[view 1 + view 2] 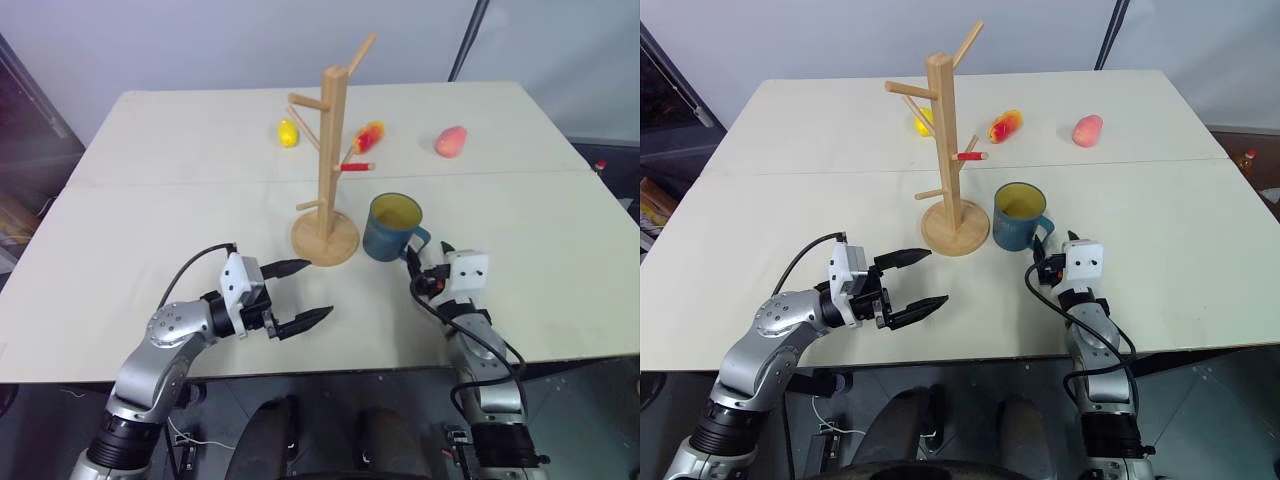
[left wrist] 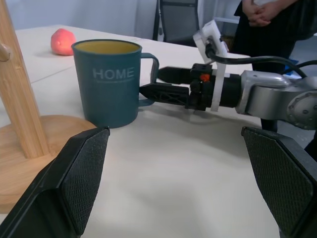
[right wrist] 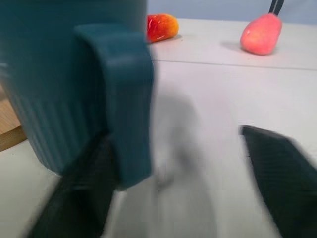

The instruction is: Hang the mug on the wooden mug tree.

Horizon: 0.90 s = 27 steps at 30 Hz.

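mug upright on the table, right gripper at its handle

the mug (image 1: pixel 392 228) stood upright on the white table (image 1: pixel 150 190), just beside the round base of the wooden mug tree (image 1: pixel 328 170), its handle (image 1: pixel 419 240) turned toward the robot's right arm and the word "home" on its side. the right gripper (image 2: pixel 157 83) lay level at the handle, one finger (image 2: pixel 171 74) to the right of the loop and one (image 2: pixel 163 92) reaching in at it; the fingers stood apart, and whether they yet pinched the handle could not be told from the blurred wrist view. the left gripper (image 1: pixel 300 292) hovered low over the table near the tree's base, fingers spread wide and empty. farther back lay a yellow fruit (image 1: pixel 288 133), a red-and-yellow fruit (image 1: pixel 368 137) and a pink fruit (image 1: pixel 451 141). a person (image 2: pixel 270 17) stood beyond the table.
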Tool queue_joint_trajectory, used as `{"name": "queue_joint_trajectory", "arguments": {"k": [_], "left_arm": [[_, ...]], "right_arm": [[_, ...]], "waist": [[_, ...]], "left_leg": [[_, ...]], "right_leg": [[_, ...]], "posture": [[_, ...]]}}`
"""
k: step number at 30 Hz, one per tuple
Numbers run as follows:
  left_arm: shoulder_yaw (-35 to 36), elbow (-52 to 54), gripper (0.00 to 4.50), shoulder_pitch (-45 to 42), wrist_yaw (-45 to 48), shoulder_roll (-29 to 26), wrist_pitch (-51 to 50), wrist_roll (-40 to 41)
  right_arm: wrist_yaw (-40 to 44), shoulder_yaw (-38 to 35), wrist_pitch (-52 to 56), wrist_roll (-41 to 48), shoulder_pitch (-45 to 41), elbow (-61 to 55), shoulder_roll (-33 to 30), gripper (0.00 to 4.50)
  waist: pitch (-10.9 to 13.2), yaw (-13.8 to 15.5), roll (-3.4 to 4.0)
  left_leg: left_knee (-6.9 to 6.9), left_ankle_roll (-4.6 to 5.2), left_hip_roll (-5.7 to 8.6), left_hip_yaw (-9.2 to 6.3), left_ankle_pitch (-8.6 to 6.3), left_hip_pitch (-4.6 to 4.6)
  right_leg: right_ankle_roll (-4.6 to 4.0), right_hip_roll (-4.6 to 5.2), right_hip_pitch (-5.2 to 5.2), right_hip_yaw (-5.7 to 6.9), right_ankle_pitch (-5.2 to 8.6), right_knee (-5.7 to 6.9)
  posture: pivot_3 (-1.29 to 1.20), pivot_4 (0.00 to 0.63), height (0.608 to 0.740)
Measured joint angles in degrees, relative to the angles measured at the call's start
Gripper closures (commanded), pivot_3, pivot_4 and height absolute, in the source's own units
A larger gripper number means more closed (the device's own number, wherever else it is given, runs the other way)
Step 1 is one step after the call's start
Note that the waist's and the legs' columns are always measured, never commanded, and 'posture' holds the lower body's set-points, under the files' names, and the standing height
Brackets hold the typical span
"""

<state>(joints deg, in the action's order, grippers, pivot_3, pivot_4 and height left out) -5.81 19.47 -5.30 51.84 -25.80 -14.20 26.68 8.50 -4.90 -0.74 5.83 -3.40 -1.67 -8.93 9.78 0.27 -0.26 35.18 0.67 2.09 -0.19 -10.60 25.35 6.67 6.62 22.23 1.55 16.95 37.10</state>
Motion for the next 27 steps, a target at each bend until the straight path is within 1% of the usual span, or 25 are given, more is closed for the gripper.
{"name": "queue_joint_trajectory", "arguments": {"k": [3,4,9,11,14,17,19,23,27], "left_arm": [[0.0,0.0,0.0,0.0,-0.1,0.0,0.1,-0.1],[0.0,0.0,0.0,0.0,-0.2,0.0,0.1,-0.2],[0.0,0.0,0.0,-0.1,-0.3,0.0,0.2,-0.3],[0.0,0.0,0.0,-0.1,-0.5,0.0,0.8,-0.4],[0.5,-0.2,0.0,-0.1,-0.9,-0.1,1.3,-0.6],[1.8,-1.6,0.0,-0.5,-0.7,-1.1,2.0,-0.6],[3.1,-2.9,0.0,-1.3,-0.5,-1.8,2.3,-0.6],[4.4,-4.2,0.0,-2.8,0.4,-2.2,2.5,-0.4],[5.2,-5.3,0.0,-4.3,0.6,-2.3,2.4,0.2]], "right_arm": [[0.9,0.2,0.5,0.3,-0.4,0.6,0.0,4.16],[0.9,0.1,0.6,0.5,-0.5,0.8,0.2,4.43],[2.3,0.8,1.1,1.0,-0.5,0.9,0.2,4.43],[3.9,2.0,1.1,-0.1,-0.1,-0.1,-1.9,4.43],[7.9,4.4,0.5,-3.2,0.9,-3.8,-7.8,4.43],[16.2,7.0,-2.2,-6.8,2.1,-10.3,-18.8,4.43],[19.9,6.6,-2.3,-6.8,1.3,-14.2,-23.4,4.43],[24.0,5.7,1.5,-5.0,-6.5,-18.5,-27.5,4.43],[27.5,4.6,6.8,-3.5,-16.8,-18.8,-30.7,4.43]], "waist": [[0.0,0.0,0.0],[0.0,0.0,0.0],[0.0,0.0,0.0],[0.0,0.0,0.01],[0.0,0.1,0.02],[0.1,0.2,0.08],[0.1,0.1,0.05],[0.1,0.0,0.02],[0.1,0.4,-0.02]], "left_leg": [[0.0,0.0,0.0,0.0,0.0,0.0],[0.0,0.0,0.0,0.0,0.0,0.0],[0.01,0.0,0.0,0.0,0.0,-0.01],[0.01,0.0,0.0,0.0,0.0,0.0],[0.03,0.0,0.0,0.0,0.0,0.0],[0.06,0.01,0.01,0.01,0.0,0.01],[0.07,0.01,-0.03,0.01,0.0,-0.01],[0.1,0.01,-0.05,0.0,0.0,0.0],[0.11,0.01,-0.02,0.0,0.0,0.03]], "right_leg": [[0.0,0.0,0.0,0.0,0.0,0.0],[0.0,-0.01,0.0,0.0,0.0,0.0],[0.0,-0.08,0.0,-0.01,0.0,0.02],[0.0,-0.07,0.0,0.0,0.0,0.01],[-0.01,-0.06,0.0,0.0,0.01,0.01],[-0.02,-0.08,0.0,0.01,0.02,0.01],[-0.01,-0.07,-0.03,0.02,0.01,0.01],[0.03,-0.07,-0.03,0.03,-0.01,0.02],[0.05,0.0,-0.03,0.05,-0.02,-0.01]], "posture": [[0.0,0.15,0.74],[0.0,0.15,0.74],[0.0,0.15,0.74],[0.0,0.15,0.74],[0.0,0.15,0.74],[0.0,0.15,0.74],[0.0,0.15,0.74],[0.0,0.15,0.74],[0.0,0.15,0.74]]}}
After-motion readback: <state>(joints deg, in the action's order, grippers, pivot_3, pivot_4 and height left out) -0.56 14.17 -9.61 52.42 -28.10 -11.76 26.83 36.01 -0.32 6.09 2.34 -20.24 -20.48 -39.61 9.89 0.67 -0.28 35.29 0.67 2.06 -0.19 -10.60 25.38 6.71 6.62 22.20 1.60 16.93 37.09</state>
